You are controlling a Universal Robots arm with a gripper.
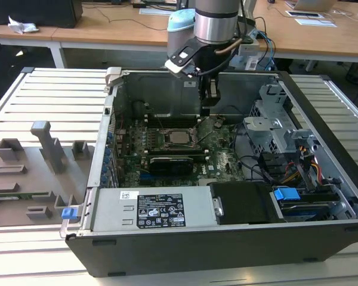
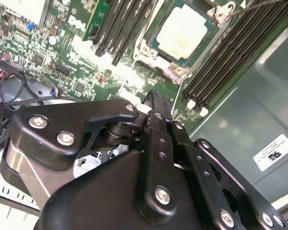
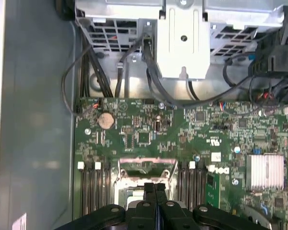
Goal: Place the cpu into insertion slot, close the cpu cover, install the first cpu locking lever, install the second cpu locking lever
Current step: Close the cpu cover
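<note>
Gripper (image 1: 208, 102) hangs over the board (image 3: 134, 129), fingers pressed together on nothing; cpu (image 2: 182, 32) lies in the slot (image 2: 176, 72); cover (image 3: 146, 163) looks raised, I'd judge; best nudged down slowly, closed tip on the frame, off the chip.

Slatted table (image 1: 59, 95) under computer case (image 1: 227, 244), grey fixtures (image 1: 24, 179)
</note>
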